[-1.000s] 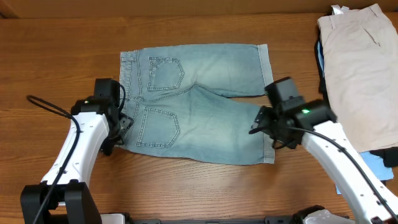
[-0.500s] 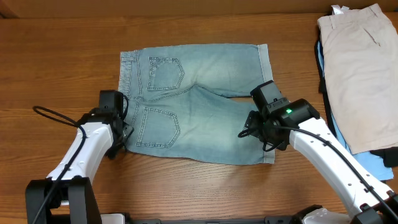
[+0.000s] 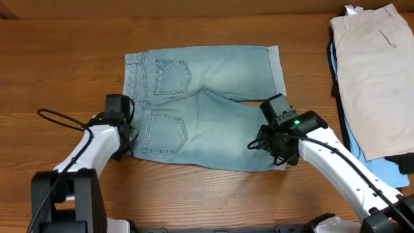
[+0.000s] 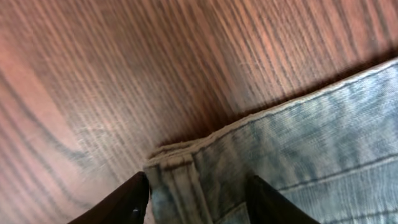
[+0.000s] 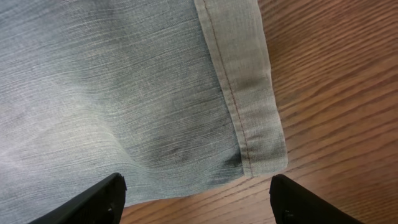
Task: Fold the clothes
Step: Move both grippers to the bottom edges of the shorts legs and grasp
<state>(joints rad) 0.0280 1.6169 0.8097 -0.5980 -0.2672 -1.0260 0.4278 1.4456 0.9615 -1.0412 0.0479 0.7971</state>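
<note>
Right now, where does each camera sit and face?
Overhead: above the wooden table, facing straight down on faded light-blue denim shorts; both white arms, left hand, right hand.
Left wrist: behind left hand, facing down at the waistband corner; dark fingertips show.
Right wrist: behind right hand, facing down at the hem corner; fingertips spread.
Shared: both wrist views show shorts corners seen overhead.

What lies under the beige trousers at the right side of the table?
Under the beige trousers, a blue garment and a dark garment stick out at the edges. The trousers cover how far these reach and whether anything else lies in the pile.
</note>
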